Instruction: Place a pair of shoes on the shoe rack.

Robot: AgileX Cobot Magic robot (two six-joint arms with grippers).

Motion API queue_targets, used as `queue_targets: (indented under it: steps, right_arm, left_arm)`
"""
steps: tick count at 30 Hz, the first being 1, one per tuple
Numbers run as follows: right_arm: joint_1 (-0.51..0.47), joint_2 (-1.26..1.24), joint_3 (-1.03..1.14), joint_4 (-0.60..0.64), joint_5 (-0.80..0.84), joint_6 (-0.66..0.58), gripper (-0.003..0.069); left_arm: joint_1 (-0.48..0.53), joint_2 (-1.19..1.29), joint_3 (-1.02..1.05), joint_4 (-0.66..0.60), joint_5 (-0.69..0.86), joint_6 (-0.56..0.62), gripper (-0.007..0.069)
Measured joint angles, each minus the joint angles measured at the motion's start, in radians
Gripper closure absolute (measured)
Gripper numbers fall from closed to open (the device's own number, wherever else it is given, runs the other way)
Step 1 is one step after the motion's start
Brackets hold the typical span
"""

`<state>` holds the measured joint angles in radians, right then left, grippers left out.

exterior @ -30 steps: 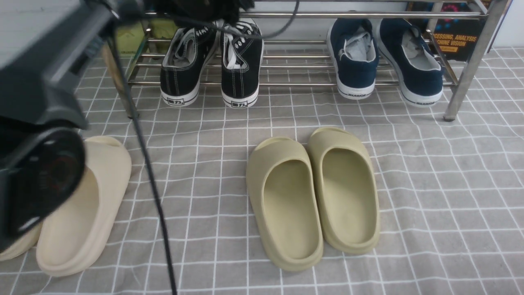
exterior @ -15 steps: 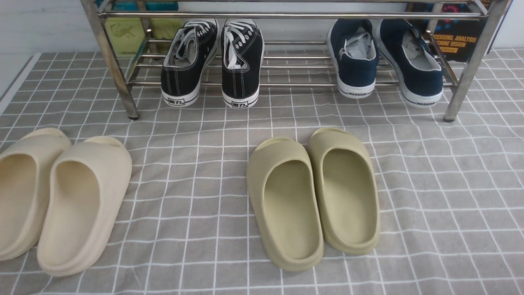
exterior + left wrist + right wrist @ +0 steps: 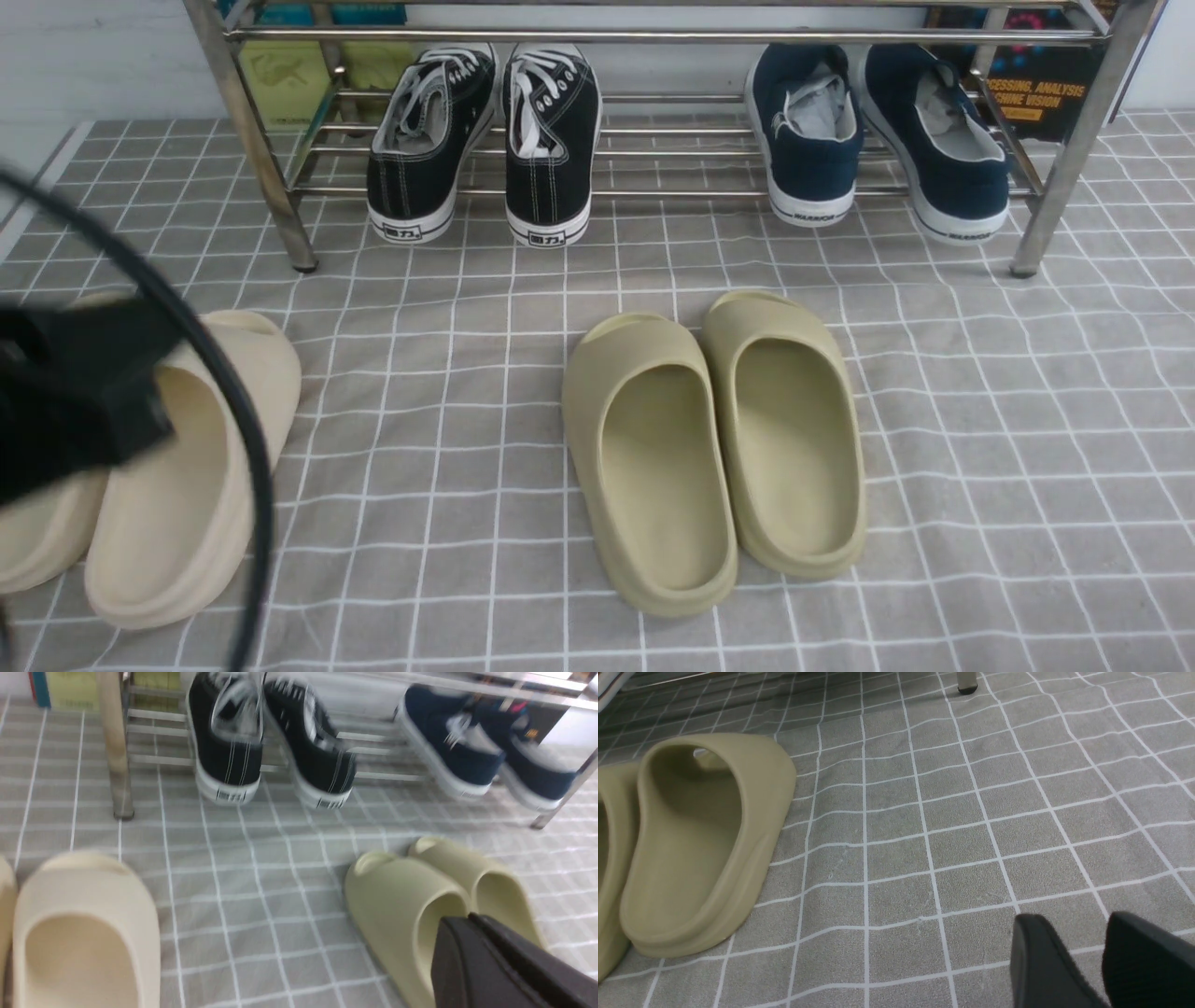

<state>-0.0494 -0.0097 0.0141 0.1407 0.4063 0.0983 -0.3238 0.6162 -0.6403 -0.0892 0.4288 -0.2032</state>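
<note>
Both black shoes (image 3: 481, 140) stand side by side on the rack (image 3: 653, 191), heels overhanging its front bar; the task looks complete. Left tool (image 3: 472, 924), pressed together and empty, hangs well short of them, above the cream slippers (image 3: 439, 905). Right tool (image 3: 1083, 956), spread and empty, has bare cloth ahead

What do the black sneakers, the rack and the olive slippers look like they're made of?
Black sneakers: matte woven canvas, visible stitching, likely white rubber soles. Rack: shiny metal tubing, mirror-like. Olive slippers: one-piece matte foam, seemingly, smooth and seamless.
</note>
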Motion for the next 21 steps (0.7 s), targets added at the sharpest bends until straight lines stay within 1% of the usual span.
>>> queue_targets:
  steps: [1,2,4,10,15,19,20,21]
  right_arm:
    - [0.0,0.0,0.0,0.0,0.0,0.0,0.0419]
    - [0.0,0.0,0.0,0.0,0.0,0.0,0.0419]
    - [0.0,0.0,0.0,0.0,0.0,0.0,0.0419]
    - [0.0,0.0,0.0,0.0,0.0,0.0,0.0419]
    - [0.0,0.0,0.0,0.0,0.0,0.0,0.0419]
    - [0.0,0.0,0.0,0.0,0.0,0.0,0.0419]
    - [0.0,0.0,0.0,0.0,0.0,0.0,0.0419]
    - [0.0,0.0,0.0,0.0,0.0,0.0,0.0419]
  left_arm:
    - [0.0,-0.002,0.081,0.0,-0.065,-0.001,0.0638]
    - [0.0,-0.002,0.081,0.0,-0.072,-0.001,0.0638]
    - [0.0,0.012,0.184,-0.001,-0.126,-0.004,0.0638]
    - [0.0,0.055,0.319,-0.009,-0.15,-0.019,0.0638]
    - [0.0,0.019,0.358,-0.004,-0.186,-0.024,0.0638]
    - [0.023,-0.193,0.472,0.022,-0.317,-0.025,0.0638]
    - [0.028,-0.219,0.478,0.022,-0.324,-0.025,0.0638]
    - [0.054,-0.309,0.515,0.028,-0.363,-0.025,0.0638]
